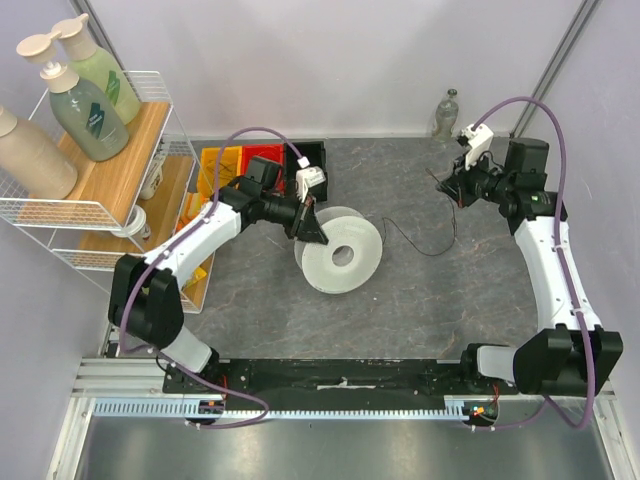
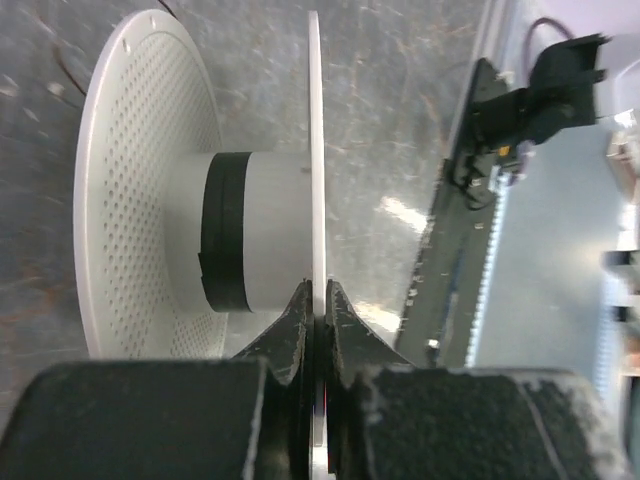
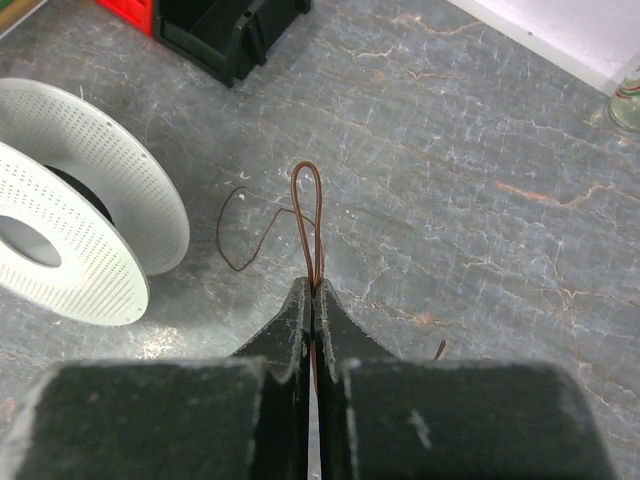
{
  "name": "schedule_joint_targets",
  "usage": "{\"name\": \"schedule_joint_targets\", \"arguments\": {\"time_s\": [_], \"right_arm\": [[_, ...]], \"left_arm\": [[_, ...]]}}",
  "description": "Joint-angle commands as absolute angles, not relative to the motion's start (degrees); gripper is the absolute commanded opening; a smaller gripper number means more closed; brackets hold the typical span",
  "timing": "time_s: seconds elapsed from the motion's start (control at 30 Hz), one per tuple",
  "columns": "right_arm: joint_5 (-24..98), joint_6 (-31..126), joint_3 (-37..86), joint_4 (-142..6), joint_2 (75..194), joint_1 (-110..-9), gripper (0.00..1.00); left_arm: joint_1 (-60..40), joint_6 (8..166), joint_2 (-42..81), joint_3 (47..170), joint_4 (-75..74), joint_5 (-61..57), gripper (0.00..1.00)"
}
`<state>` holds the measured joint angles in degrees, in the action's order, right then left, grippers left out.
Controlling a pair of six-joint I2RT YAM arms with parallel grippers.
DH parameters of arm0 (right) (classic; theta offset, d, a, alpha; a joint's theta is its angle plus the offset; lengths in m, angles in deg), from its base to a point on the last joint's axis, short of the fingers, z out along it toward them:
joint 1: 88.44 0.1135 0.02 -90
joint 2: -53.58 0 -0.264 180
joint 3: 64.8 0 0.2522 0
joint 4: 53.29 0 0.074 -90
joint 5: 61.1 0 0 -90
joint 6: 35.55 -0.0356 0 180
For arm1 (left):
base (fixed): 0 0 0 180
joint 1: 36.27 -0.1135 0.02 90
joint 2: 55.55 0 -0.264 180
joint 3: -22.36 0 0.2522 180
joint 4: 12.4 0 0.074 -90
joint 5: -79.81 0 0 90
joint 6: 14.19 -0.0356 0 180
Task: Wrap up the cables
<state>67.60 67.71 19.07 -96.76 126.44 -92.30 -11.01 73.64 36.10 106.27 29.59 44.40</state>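
Note:
A white round spool [image 1: 340, 252] stands on edge in the middle of the grey table. My left gripper [image 1: 316, 232] is shut on the rim of one flange [image 2: 315, 150], pinched between both fingertips [image 2: 300, 310]. A band of black tape [image 2: 225, 230] is wound on the spool's core. The loose thin cable [image 1: 425, 253] trails right across the table to my right gripper [image 1: 452, 190]. In the right wrist view that gripper [image 3: 314, 286] is shut on a narrow loop of the cable [image 3: 305, 164], with the spool [image 3: 90, 200] to its left.
A wire rack [image 1: 100, 200] with lotion bottles stands at the far left. Red, yellow and black bins [image 1: 240, 160] sit behind the left arm, the black one [image 3: 230, 30] showing in the right wrist view. A small glass bottle [image 1: 447, 112] stands by the back wall.

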Motion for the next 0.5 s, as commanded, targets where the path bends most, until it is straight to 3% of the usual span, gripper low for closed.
{"name": "schedule_joint_targets", "arguments": {"time_s": [0.0,0.13,0.47], "right_arm": [[70.8,66.2,25.4,-100.9,127.0,-92.2,0.00],[79.2,68.8,29.3,-110.2,130.7,-91.3,0.00],[79.2,74.0,21.8,-116.9,127.9,-77.2,0.00]], "left_arm": [[-7.1,57.6,29.9,110.0,37.8,35.3,0.01],[-1.7,50.5,24.7,107.8,38.1,29.5,0.02],[6.4,39.5,20.0,100.9,35.1,18.7,0.02]]}}
